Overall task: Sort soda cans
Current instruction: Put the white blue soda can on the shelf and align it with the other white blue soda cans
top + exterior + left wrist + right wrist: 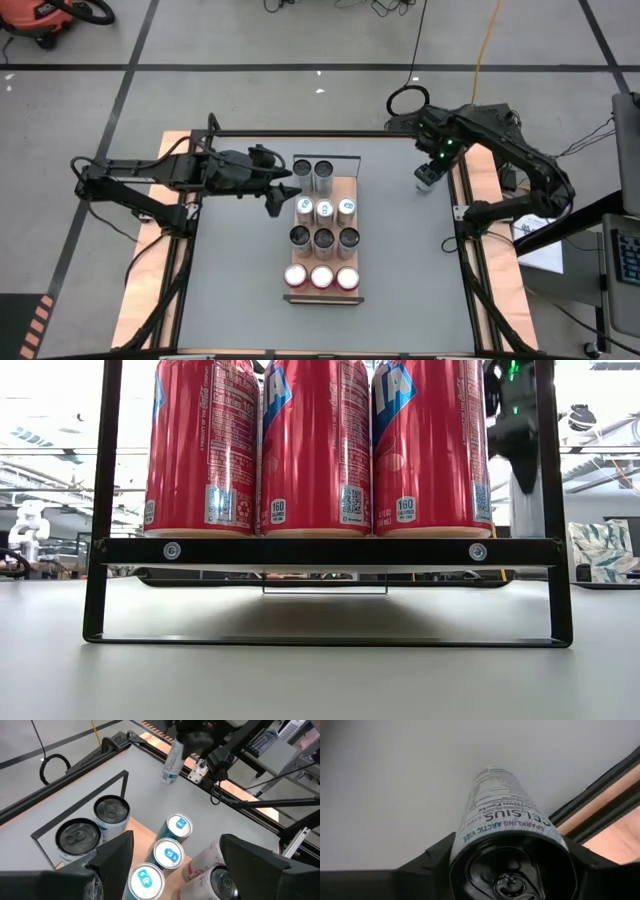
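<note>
Right gripper (428, 178) sits at the far right edge of the table, just inside the frame rail, with its dark fingers on either side of a silver-grey can (507, 820) with a dark top. Right wrist view: the can fills the space between the fingers and its "Celsius Sparkling Arctic Vibe" label is readable. The pads are pressing the wall; the jaws stand partly closed around it.

Left wrist view shows the same can held tilted above the grey tabletop (400, 250), under the right arm.

Left gripper (280, 193) hovers beside the wooden tray (352, 183) at its left side, fingers apart, holding nothing.

Tray contents, high view:
- two dark-topped silver cans (312, 172) in the far row
- three slim blue cans (326, 209) with pale tops in the next row
- three more dark-topped cans (324, 238) behind the red ones
- three red cans (321, 277) nearest the low camera, which sees them raised on a black stand (320, 550).

Judgement: the far row has one open slot, so this can likely belongs there.

Handling notes: thin aluminium wall, smooth printed surface, so slippery and easy to dent if squeezed hard. If full, fairly heavy for its width; tall and slim, so it tips readily. Best hold is across the body in its upper half, below the rim, fingers square to the wall.
</note>
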### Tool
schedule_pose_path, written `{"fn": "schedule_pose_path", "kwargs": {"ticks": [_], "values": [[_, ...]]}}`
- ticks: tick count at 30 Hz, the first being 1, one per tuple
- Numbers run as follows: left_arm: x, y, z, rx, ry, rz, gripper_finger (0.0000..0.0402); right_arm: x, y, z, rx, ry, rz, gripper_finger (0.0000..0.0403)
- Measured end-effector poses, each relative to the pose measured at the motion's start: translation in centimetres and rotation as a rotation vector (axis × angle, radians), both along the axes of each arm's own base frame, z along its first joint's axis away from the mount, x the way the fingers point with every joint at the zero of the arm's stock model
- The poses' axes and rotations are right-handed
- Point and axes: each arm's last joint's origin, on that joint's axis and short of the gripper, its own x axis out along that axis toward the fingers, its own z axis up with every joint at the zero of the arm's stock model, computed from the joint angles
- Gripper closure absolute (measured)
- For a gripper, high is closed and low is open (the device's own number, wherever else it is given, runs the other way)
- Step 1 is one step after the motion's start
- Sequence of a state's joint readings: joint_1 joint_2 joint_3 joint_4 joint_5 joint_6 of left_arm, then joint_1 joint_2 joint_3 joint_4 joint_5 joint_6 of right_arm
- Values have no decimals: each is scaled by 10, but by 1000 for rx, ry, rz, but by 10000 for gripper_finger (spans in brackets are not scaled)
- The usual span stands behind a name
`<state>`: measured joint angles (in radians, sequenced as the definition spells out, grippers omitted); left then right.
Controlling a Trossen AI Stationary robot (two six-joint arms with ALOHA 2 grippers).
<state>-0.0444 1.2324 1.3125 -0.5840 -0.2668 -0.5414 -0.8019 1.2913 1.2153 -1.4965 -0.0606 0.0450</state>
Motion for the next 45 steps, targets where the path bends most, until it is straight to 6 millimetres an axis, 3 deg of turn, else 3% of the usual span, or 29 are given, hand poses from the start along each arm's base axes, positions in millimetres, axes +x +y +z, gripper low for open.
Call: {"fn": "schedule_pose_path", "kwargs": {"ticks": [10, 18, 25, 36, 45], "values": [[5, 4, 10, -53, -136, 72, 105, 4, 24, 95, -68, -376, 113, 181], [10, 5, 28, 16, -311, 22, 105, 3, 44, 145, -196, -549, 252, 179], [11, 12, 32, 25, -347, 22, 105, 9, 60, 166, -292, -664, 433, 178], [11, 24, 32, -131, -382, 41, 105, 36, 80, 180, -445, -843, 757, 178], [12, 41, 30, -229, -371, -70, 94, 46, 95, 188, -561, -922, 990, 177]]}}
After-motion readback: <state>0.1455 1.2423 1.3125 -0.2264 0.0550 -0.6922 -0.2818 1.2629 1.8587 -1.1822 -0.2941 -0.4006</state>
